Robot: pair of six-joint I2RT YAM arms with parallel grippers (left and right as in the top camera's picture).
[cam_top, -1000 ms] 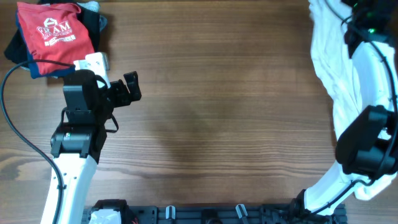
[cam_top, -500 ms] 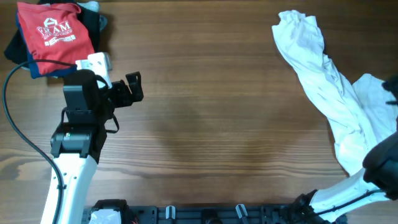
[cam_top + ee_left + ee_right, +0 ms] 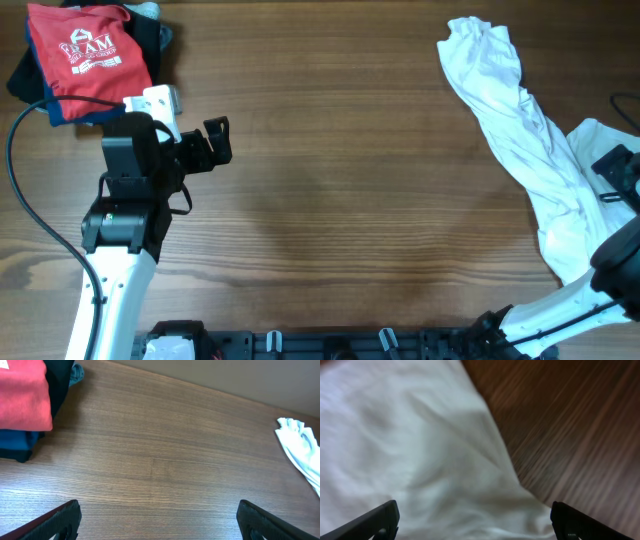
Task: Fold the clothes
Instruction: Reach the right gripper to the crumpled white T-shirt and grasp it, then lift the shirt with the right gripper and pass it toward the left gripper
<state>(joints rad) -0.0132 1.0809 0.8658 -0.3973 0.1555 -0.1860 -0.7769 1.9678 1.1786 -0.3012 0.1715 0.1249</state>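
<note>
The clothes, a white T-shirt (image 3: 535,150), lie crumpled in a long band running from the back right of the table toward the front right edge. In the left wrist view the T-shirt (image 3: 302,452) shows far off to the right. My right gripper (image 3: 612,175) hovers at the right edge over the shirt's wide end. Its jaws are open with nothing between them, and white cloth (image 3: 420,445) fills its view below the gripper (image 3: 477,527). My left gripper (image 3: 208,145) stands open at the left over bare wood, far from the shirt, its gripper (image 3: 160,525) empty.
A folded red T-shirt with white print (image 3: 88,55) lies on dark navy garments (image 3: 25,75) at the back left corner, just behind the left arm. In the left wrist view the red shirt (image 3: 25,395) is at the upper left. Bare wooden table (image 3: 340,180) spans the middle.
The right gripper opened and let go of the white T-shirt, which dropped into a band on the table. The right arm swung from the back right down to the right edge. Left arm unchanged.
</note>
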